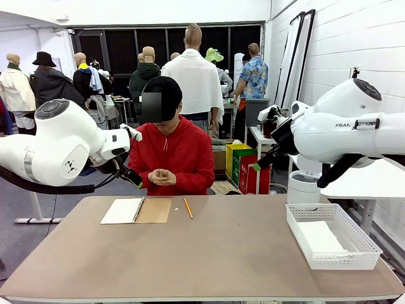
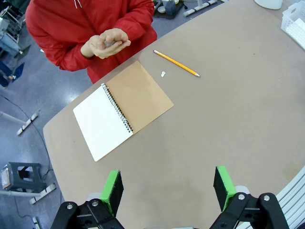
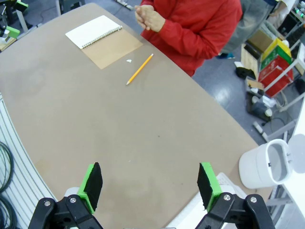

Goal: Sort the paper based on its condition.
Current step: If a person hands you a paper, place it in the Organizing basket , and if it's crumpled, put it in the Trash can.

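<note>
Paper: plain white loose sheets (image 1: 319, 237) lying flat inside white mesh basket (image 1: 367, 244), table's right end
Notebook: brown-covered spiral-bound notebook (image 2: 121, 109) open beside yellow pencil (image 2: 176, 63) (person's hands (image 2: 105, 44) clasped)
Left gripper (image 2: 167, 187): jaws apart, holding nothing
Right gripper (image 3: 148, 185): jaws wide, holding nothing

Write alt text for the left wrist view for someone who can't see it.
An open gripper with green pads hovers above a brown table, over an open spiral notebook and a yellow pencil. A person in a red hoodie sits opposite, hands clasped.
</note>
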You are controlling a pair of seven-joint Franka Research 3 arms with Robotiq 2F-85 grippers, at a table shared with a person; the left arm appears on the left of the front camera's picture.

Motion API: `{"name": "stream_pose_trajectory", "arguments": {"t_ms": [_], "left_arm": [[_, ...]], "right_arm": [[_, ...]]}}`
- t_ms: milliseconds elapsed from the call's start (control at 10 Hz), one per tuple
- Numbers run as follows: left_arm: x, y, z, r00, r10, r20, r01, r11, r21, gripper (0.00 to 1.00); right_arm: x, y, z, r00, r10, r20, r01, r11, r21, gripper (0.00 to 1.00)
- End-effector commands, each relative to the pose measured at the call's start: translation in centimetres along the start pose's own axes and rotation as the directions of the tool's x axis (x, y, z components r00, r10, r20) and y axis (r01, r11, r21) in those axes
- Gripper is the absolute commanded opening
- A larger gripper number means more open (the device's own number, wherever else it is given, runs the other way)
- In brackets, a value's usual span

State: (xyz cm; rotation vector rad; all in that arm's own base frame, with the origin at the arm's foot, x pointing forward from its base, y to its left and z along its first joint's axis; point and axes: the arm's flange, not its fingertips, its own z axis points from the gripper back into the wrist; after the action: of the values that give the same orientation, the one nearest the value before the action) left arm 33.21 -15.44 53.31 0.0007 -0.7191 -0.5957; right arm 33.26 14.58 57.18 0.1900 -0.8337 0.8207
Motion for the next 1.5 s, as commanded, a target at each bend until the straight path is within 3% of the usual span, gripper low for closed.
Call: {"name": "stream_pose_trajectory", "arguments": {"t_ms": [0,1400], "left_arm": [[0.00,-0.03,0.02,1.000,-0.001,-0.002,0.001,1.000,0.002,1.00],[0.00,-0.03,0.02,1.000,-0.001,-0.002,0.001,1.000,0.002,1.00]], "right_arm": [[-0.04,-0.05,-0.07,1.000,-0.002,-0.005,0.002,1.000,-0.006,1.00],[-0.04,-0.05,-0.07,1.000,-0.002,-0.005,0.002,1.000,-0.006,1.00]]}}
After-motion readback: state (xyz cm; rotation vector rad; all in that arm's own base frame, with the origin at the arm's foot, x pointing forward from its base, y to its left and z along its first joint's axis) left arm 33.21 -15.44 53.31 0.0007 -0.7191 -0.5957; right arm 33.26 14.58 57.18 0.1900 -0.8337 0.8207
